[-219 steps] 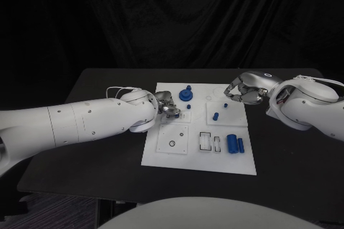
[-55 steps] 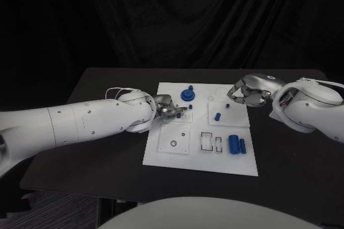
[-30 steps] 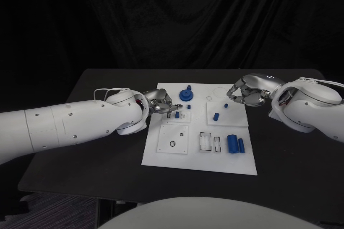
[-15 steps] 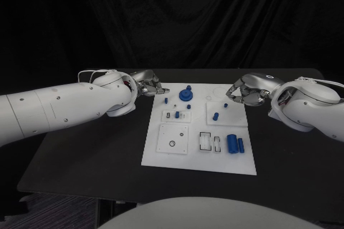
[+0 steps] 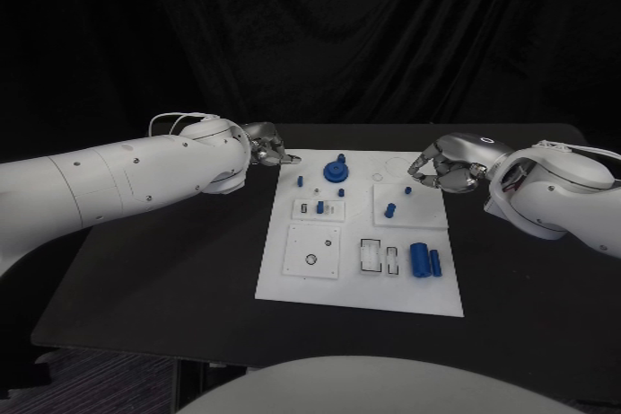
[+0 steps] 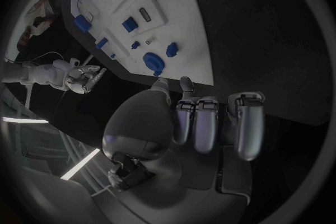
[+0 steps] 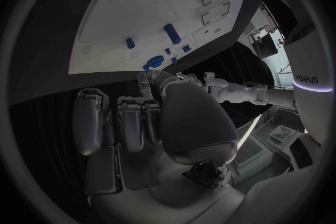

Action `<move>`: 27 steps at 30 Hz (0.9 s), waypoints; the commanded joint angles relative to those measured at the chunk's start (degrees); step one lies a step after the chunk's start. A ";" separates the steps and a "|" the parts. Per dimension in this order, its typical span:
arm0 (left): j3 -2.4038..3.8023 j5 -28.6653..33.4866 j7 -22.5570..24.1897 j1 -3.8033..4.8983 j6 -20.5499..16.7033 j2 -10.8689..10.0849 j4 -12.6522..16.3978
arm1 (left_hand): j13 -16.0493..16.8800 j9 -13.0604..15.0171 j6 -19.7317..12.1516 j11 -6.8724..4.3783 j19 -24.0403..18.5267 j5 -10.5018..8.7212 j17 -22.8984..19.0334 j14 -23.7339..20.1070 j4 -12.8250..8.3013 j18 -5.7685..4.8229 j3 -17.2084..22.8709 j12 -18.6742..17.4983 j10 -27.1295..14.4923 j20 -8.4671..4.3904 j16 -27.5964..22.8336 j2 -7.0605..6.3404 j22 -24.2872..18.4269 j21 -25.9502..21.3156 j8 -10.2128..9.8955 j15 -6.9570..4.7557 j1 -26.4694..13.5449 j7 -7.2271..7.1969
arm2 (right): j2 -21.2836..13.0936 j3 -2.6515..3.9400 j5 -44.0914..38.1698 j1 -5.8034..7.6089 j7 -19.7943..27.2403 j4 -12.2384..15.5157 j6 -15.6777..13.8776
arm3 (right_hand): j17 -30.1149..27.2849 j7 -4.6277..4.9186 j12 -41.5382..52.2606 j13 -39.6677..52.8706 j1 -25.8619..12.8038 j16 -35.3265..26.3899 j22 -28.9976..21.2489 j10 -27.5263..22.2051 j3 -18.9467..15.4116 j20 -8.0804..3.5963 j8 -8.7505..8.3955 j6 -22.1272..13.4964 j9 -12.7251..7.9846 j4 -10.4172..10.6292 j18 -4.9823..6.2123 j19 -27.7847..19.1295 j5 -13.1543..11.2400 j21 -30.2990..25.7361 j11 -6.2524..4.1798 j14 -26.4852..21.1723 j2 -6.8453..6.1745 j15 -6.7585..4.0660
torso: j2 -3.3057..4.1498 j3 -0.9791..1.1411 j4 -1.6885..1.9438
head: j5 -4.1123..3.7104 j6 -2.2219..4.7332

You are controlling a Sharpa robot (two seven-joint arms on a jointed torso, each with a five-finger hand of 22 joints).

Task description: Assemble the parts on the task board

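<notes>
The white task board lies in the middle of the black table. A round blue part stands near the board's far edge, with a small blue peg to its left and tiny blue pieces in front of it. Two more pegs stand on the right. A large blue cylinder lies near the right edge. My left hand hovers off the board's far left corner, fingers curled in and holding nothing. My right hand hangs over the far right edge, fingers curled in likewise.
White inset plates with slots and a round hole take up the board's near half. Bare black table runs along both sides of the board. A dark curtain closes off the back.
My left hand has moved off the board's left side and drawn back to its far left corner. A small blue peg now shows where it was. The right hand has stayed put.
</notes>
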 commanded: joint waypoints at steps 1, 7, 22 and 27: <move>0.05 -0.31 -0.49 -0.02 5.53 0.96 -1.15 | 15.05 0.56 1.12 0.37 3.98 -2.04 15.09 5.95 -0.04 -0.55 -0.90 -0.04 5.94 0.50 0.37 0.16 13.55 0.49 -0.77 0.21 -2.01 -0.08 | -0.02 0.04 -0.10 -0.15 -0.27 0.12 -0.73 | 15.09 -0.17 0.15 15.10 -0.43 0.16 12.19 5.97 0.27 -0.01 -0.33 -0.16 -0.07 -0.03 0.36 1.49 0.29 0.10 -0.09 6.07 0.08 0.02 | -0.03 0.07 0.07 | -0.07 -0.01; 0.05 -0.31 -0.06 -0.07 7.68 2.02 -2.46 | 15.05 -0.29 3.09 0.18 4.08 -3.52 15.09 5.95 -0.01 -0.61 -1.86 -0.04 5.94 0.42 0.37 0.55 13.63 0.74 -1.85 0.08 -4.10 -0.35 | -0.14 0.04 -0.10 -0.16 -0.09 0.37 -1.31 | 15.09 -0.17 0.15 15.10 -0.43 0.16 12.19 5.97 0.27 -0.01 -0.33 -0.16 -0.07 -0.03 0.36 1.49 0.29 0.10 -0.09 6.07 0.08 0.02 | -0.06 0.10 -0.05 | -0.02 -0.01; 0.05 -0.31 0.41 -0.25 10.68 3.96 -4.28 | 15.05 -3.81 6.20 0.18 3.94 -2.52 15.09 5.95 -0.08 -0.57 -3.76 -0.04 5.94 0.32 0.37 1.51 13.58 0.57 -7.86 0.05 -6.39 -0.35 | -0.25 0.04 -0.10 -0.16 0.16 0.48 -1.52 | 15.09 -0.13 0.15 15.10 -0.72 0.16 12.16 5.97 0.26 -0.02 -0.31 -0.09 -0.05 -0.04 0.38 1.46 0.33 0.01 -0.06 6.07 -0.06 0.03 | -0.12 0.07 0.05 | 0.15 -0.01; 0.05 -0.31 0.81 -0.40 10.75 4.33 -4.59 | 15.05 -7.10 7.65 0.49 3.86 -2.14 15.09 5.95 -0.12 -0.54 -4.31 -0.04 5.94 0.57 0.37 1.79 13.53 0.44 -12.28 0.33 -6.17 0.04 | -0.24 0.04 -0.10 -0.16 0.23 0.44 -1.46 | 15.09 -0.13 0.15 15.10 -0.83 0.16 12.16 5.97 0.23 -0.02 -0.32 -0.09 -0.05 0.00 0.39 1.46 0.33 -0.01 -0.05 6.07 -0.11 0.03 | -0.12 0.03 0.04 | 0.20 -0.01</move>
